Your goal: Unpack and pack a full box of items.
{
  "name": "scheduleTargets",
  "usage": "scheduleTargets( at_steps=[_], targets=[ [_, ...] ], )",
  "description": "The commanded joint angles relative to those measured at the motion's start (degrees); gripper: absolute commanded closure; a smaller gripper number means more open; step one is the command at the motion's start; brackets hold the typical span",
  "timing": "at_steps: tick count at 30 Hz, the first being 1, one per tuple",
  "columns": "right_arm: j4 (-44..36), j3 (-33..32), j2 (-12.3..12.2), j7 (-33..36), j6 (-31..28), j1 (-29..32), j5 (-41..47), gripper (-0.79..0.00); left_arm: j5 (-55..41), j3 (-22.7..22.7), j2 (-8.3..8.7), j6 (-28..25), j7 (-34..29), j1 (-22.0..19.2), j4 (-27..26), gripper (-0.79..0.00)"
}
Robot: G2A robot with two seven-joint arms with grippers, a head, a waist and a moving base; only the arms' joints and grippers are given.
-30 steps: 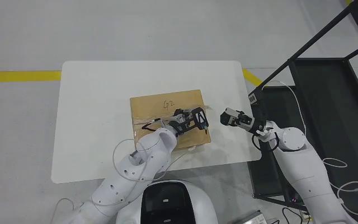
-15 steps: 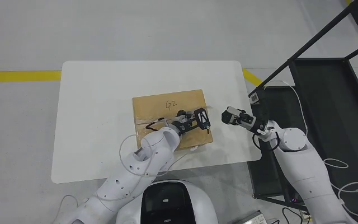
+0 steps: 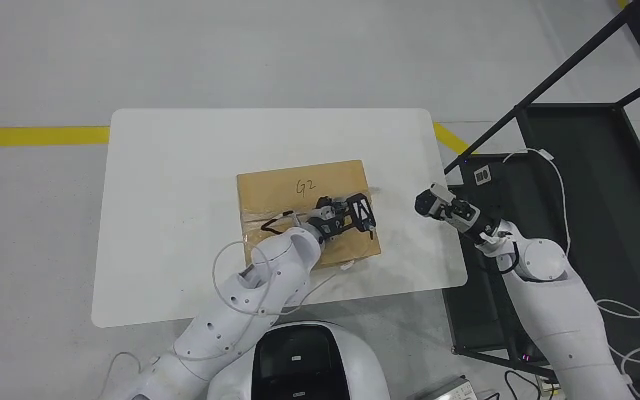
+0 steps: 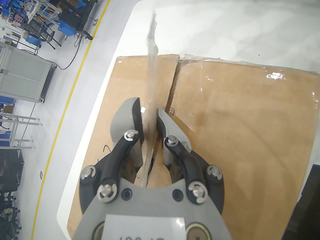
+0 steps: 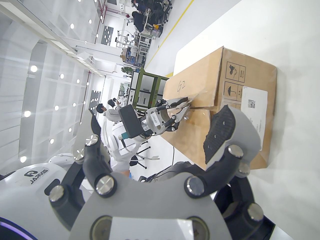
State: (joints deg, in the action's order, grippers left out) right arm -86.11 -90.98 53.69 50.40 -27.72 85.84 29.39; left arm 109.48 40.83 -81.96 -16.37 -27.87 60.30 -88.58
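On the white table (image 3: pixel 170 200), top view: the cardboard box (image 3: pixel 290 185) lies near the middle, a little toward my side. My left gripper (image 3: pixel 352 215) sits over the box's top, close to its right end, on the seam line. My right gripper (image 3: pixel 432 200) hangs past the box's right side, apart from it, above the table's right edge.

Left wrist view: my left fingers (image 4: pixel 133 116) stand narrow, with a clear tape strip (image 4: pixel 151 58) loose between them. The strip rises upright from the seam (image 4: pixel 173 83) where the two top flaps meet. More clear tape glints on the flap beside the seam. The box's end lies well short of the table's rounded edge.

Right wrist view: my right pads (image 5: pixel 221 128) are spread wide, holding nothing. Between them, farther off, the box shows its top and a labelled end face. My left gripper is at the top seam near that end.
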Motion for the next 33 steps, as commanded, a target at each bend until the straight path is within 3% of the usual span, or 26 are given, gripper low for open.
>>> scheduleTargets(
  at_steps=[1,9,16,20,26,33],
  targets=[
    [-0.1,0.2,0.1,0.0,0.2,-0.2,-0.2,-0.785,-0.5,0.4,-0.01,-0.3,0.5,0.4,-0.4,-0.785],
    [0.0,0.7,0.3,0.3,0.4,-0.9,-0.6,-0.785,-7.6,3.1,0.13,-3.7,3.7,2.6,-2.9,-0.785],
    [0.0,1.1,0.4,0.7,0.7,-1.2,-0.8,-0.785,-17.7,9.4,0.84,-5.5,7.3,5.1,-7.4,-0.785],
    [0.1,2.0,0.5,1.2,1.7,-2.0,-1.4,-0.785,-20.8,13.6,1.93,-8.5,7.6,8.6,-11.0,-0.785],
    [0.3,3.9,0.8,2.3,4.0,-3.9,-2.7,-0.785,-29.3,22.6,4.36,-20.0,4.7,16.0,-18.2,-0.785],
    [-1.4,7.8,1.2,4.8,8.0,-6.0,-3.0,-0.785,-36.7,37.1,7.22,-29.9,5.6,26.1,-26.8,-0.785]
  ],
)
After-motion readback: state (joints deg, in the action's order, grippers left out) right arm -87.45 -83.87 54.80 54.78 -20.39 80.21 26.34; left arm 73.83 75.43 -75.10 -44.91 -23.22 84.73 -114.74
